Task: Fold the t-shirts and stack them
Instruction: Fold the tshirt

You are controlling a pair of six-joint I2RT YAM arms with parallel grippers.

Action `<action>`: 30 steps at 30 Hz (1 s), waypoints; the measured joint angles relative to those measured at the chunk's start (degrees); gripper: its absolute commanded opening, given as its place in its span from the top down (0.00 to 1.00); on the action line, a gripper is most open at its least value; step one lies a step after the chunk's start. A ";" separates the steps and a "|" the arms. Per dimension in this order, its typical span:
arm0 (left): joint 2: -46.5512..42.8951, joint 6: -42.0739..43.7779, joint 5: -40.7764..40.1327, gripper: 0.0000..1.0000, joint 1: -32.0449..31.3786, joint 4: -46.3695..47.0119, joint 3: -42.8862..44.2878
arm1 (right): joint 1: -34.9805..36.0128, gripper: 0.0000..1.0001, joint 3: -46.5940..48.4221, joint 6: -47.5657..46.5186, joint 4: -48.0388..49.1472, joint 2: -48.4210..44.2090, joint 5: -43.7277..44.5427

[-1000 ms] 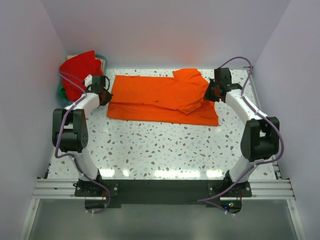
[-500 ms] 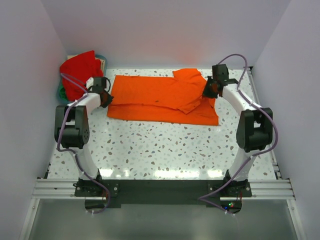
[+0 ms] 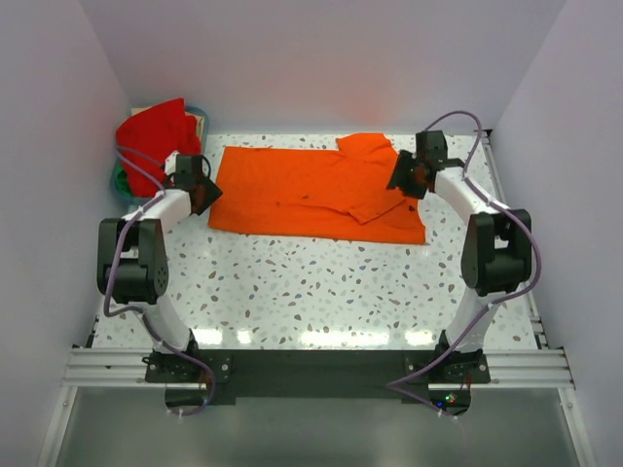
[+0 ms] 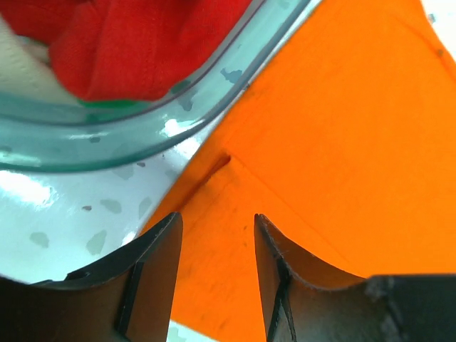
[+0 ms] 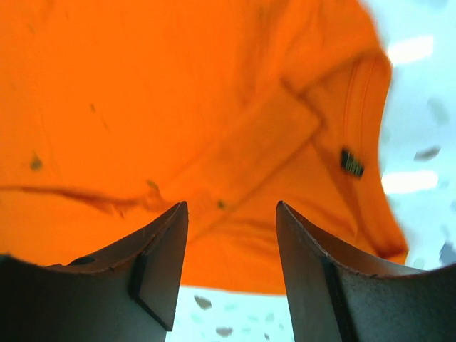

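Note:
An orange t-shirt (image 3: 311, 190) lies folded lengthwise across the back of the table, one sleeve turned over its right part. At the shirt's left edge my left gripper (image 3: 204, 192) stands open, its fingers over the orange cloth (image 4: 342, 142) with nothing between them. My right gripper (image 3: 400, 178) hovers open at the shirt's right end, above the folded sleeve and collar (image 5: 285, 135). A red t-shirt (image 3: 154, 131) is heaped in a basket (image 3: 119, 179) at the back left.
The clear greenish basket rim (image 4: 178, 114) sits just left of the left gripper, red cloth (image 4: 135, 43) inside it. Walls close in the table on three sides. Speckled tabletop (image 3: 321, 292) stretches in front of the shirt.
Both grippers have opened and let go of the orange shirt. The left one has turned slightly at the shirt's left edge; the right one has shifted a little back and left.

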 measured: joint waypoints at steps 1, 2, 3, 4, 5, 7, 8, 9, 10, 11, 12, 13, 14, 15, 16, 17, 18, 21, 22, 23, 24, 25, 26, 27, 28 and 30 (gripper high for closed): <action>-1.11 0.00 0.04 0.50 0.00 0.09 -0.79 | 0.42 0.44 -2.89 0.26 0.52 -1.62 -0.11; -2.43 -0.02 0.11 0.50 0.00 0.28 -1.75 | 1.01 0.44 -5.60 0.59 0.90 -2.99 -0.22; -3.52 -0.04 0.22 0.50 0.00 0.31 -2.47 | 1.75 0.44 -7.80 0.81 1.05 -3.93 -0.24; -4.39 -0.07 0.35 0.50 0.00 0.66 -3.15 | 2.40 0.44 -9.27 1.07 1.29 -4.42 -0.28; -5.11 -0.09 0.50 0.50 0.00 1.14 -3.82 | 3.34 0.44 -10.93 1.42 2.05 -4.68 -0.33; -6.08 -0.15 0.92 0.50 0.00 1.73 -4.94 | 5.07 0.45 -13.20 2.12 3.34 -4.57 -0.50; -6.32 -0.15 1.07 0.50 0.00 1.95 -5.42 | 5.84 0.46 -13.97 2.49 3.65 -4.52 -0.52; -6.43 -0.15 1.20 0.50 0.00 2.10 -5.77 | 6.51 0.46 -14.34 2.82 3.85 -4.52 -0.68; -6.43 -0.15 1.44 0.50 0.00 2.19 -6.08 | 7.06 0.46 -14.36 3.15 4.20 -4.39 -0.72; -6.43 -0.15 1.79 0.50 0.00 2.45 -6.49 | 7.37 0.48 -14.36 3.43 4.92 -4.22 -0.74; -6.43 -0.15 2.03 0.50 0.00 2.47 -6.75 | 7.50 0.48 -14.34 3.67 5.77 -4.02 -0.72; -6.43 -0.15 2.23 0.50 0.00 2.54 -6.93 | 7.52 0.48 -14.29 3.98 6.36 -3.67 -0.68; -6.43 -0.13 2.43 0.50 0.00 2.60 -7.10 | 7.43 0.48 -14.27 4.13 6.84 -3.19 -0.61; -6.43 -0.13 2.58 0.51 0.00 2.78 -7.30 | 7.34 0.48 -14.25 4.33 7.21 -2.64 -0.42; -6.43 -0.13 2.78 0.51 0.00 2.95 -7.48 | 7.34 0.48 -14.25 4.52 7.43 -2.08 -0.24; -6.43 -0.13 2.97 0.51 0.00 3.10 -7.61 | 7.28 0.48 -14.25 4.57 7.48 -1.68 -0.07; -6.43 -0.13 3.17 0.51 0.00 3.13 -7.65 | 7.21 0.48 -14.25 4.70 7.48 -1.11 0.00; -6.43 -0.13 3.74 0.51 0.00 3.56 -7.67 | 7.13 0.48 -14.23 4.98 7.52 0.15 0.00; -6.43 -0.11 3.89 0.51 0.00 3.76 -7.67 | 7.13 0.49 -14.23 5.16 7.63 0.50 0.00; -6.43 -0.11 4.07 0.51 0.00 3.82 -7.67 | 7.13 0.50 -14.16 5.25 7.76 0.79 0.00; -6.43 -0.09 4.15 0.51 0.00 3.91 -7.67 | 7.13 0.51 -14.05 5.40 7.87 1.05 -0.02; -6.43 -0.07 4.31 0.51 0.00 4.13 -7.69 | 7.13 0.55 -13.84 5.57 7.91 1.22 -0.02; -6.43 -0.07 4.37 0.51 0.00 4.26 -7.69 | 7.13 0.57 -13.60 5.64 7.96 1.40 -0.02; -6.43 -0.04 4.42 0.51 0.00 4.42 -7.69 | 7.13 0.60 -13.31 5.81 8.07 1.60 -0.02; -6.43 -0.02 4.48 0.51 0.00 4.61 -7.69 | 7.13 0.64 -12.92 5.99 8.20 1.88 0.00; -6.43 -0.02 4.55 0.51 0.00 4.72 -7.76 | 7.13 0.67 -12.28 6.23 8.59 2.43 -0.02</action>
